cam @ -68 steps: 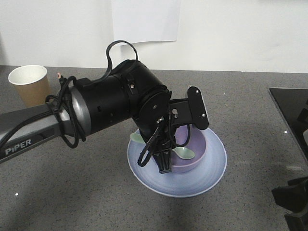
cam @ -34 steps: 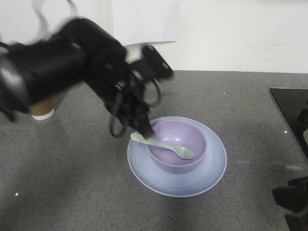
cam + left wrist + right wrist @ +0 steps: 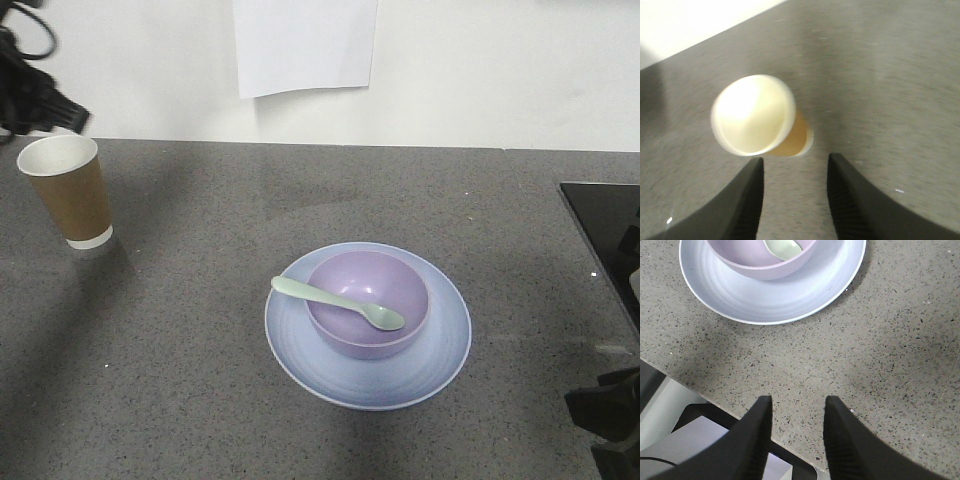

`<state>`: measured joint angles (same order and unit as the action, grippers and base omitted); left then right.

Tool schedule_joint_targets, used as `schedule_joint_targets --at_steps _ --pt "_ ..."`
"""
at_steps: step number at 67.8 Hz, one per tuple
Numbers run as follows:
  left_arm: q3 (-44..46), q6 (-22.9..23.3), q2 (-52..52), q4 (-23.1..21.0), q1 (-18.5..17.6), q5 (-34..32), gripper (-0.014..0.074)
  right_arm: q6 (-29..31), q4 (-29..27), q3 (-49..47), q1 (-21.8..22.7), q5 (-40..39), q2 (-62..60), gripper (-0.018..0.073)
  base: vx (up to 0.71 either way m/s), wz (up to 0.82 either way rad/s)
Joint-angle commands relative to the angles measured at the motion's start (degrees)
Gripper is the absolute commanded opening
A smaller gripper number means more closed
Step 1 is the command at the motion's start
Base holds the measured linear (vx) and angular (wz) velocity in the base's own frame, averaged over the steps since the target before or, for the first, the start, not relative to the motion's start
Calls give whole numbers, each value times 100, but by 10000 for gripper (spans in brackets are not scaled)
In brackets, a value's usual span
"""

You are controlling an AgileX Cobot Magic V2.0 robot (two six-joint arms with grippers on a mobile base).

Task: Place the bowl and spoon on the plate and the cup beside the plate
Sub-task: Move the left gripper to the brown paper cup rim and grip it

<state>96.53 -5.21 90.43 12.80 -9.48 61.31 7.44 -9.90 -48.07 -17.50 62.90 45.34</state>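
Fetching the cup (image 3: 67, 190) comes next: standing upright, far left on the bench (image 3: 200, 400), well apart from the plate (image 3: 440, 350) holding bowl (image 3: 365, 290) and spoon (image 3: 335, 302). Left end effector (image 3: 795, 200) gapes, empty, above it; centre, descend, clamp gently.

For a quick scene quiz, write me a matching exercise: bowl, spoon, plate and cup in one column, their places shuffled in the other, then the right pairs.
Things:
1. bowl
2. spoon
3. plate
4. cup

Places:
A. stands upright, apart from the rest, near the back wall
B. lies across the rim, its head inside
C. sits in the middle of the plate
D. rests straight on the grey counter, carrying the bowl

Pairs: 1-C, 2-B, 3-D, 4-A
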Motion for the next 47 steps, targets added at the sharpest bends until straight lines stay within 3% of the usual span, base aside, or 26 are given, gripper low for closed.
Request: schedule_joint_targets --at_steps 1,14,21,47 --pt "186 240 -57 -7 543 -589 302 10 -46 -140 11 -242 -13 249 0 0" --pt "186 34 447 -922 1385 -937 302 10 -46 -140 11 -242 -13 249 0 0" --pt "192 -187 769 -1380 1629 -1102 302 10 -46 -140 11 -242 -13 249 0 0" --pt "192 -445 1354 -2044 1624 -1740 302 10 -46 -140 11 -242 -13 249 0 0"
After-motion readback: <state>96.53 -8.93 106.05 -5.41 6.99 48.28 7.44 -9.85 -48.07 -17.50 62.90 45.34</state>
